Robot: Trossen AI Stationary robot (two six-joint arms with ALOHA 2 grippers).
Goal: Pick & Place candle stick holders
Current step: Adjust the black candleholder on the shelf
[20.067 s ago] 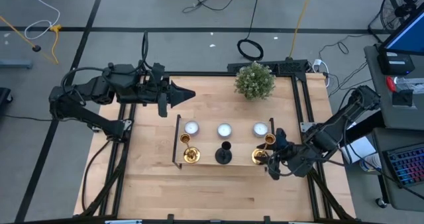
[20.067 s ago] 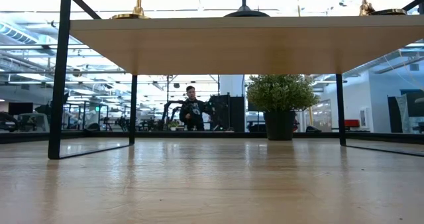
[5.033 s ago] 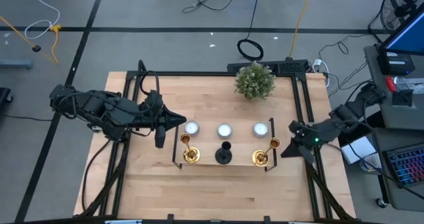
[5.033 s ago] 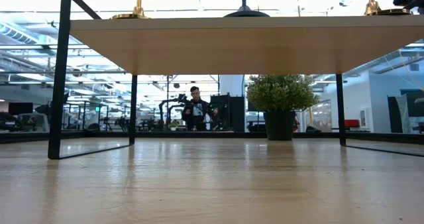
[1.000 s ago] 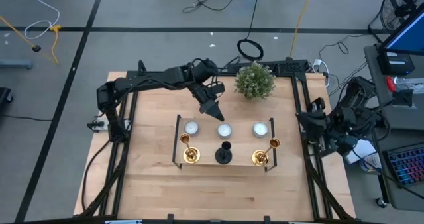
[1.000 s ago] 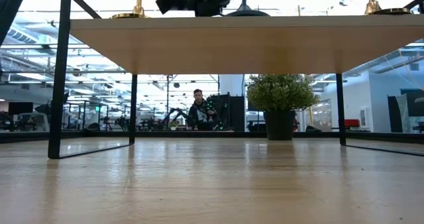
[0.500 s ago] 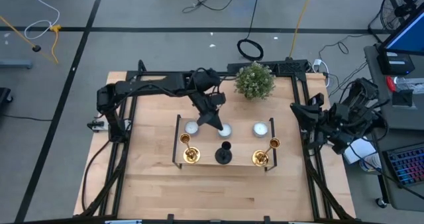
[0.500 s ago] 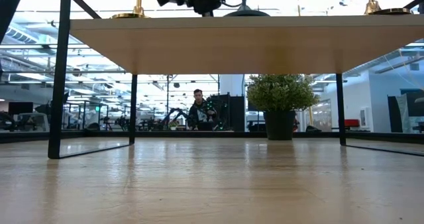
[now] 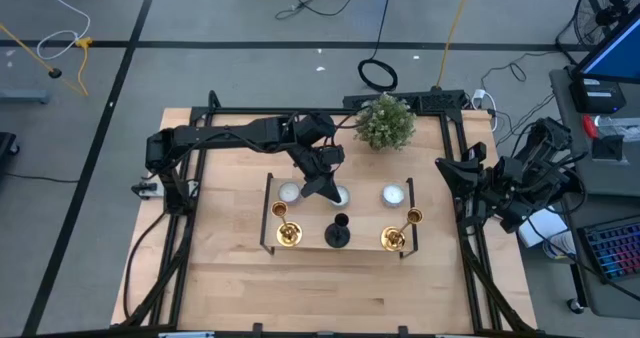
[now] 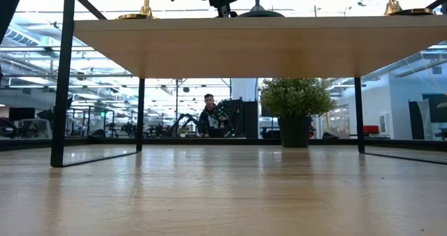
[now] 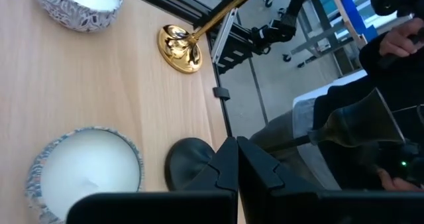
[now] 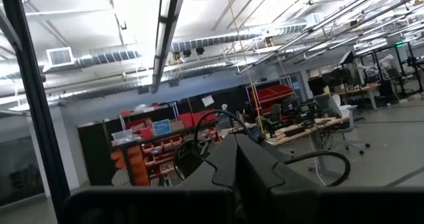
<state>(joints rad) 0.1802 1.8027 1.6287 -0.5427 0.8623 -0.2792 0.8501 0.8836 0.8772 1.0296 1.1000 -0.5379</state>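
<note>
I count three holders on the stand, in a row along its near edge: a gold one at the left end, the black one in the middle, and a second gold one at the right end. Behind them sit three white candles: the left candle, the middle candle and the right candle. One plant stands at the table's far edge.

All three holders stand upright, long axes vertical, cups up; from overhead each gold stem leans slightly in the picture, while the black one shows mostly as its round base.

My left gripper hangs over the stand between the left and middle candles, just behind the black holder. In its wrist camera the fingers are pressed together with nothing between them, their tips right above the black base, with one candle beside it and a gold base farther off.

My right gripper waits high above the right part of the table, fingers pressed together, pointing out into the room.
</note>
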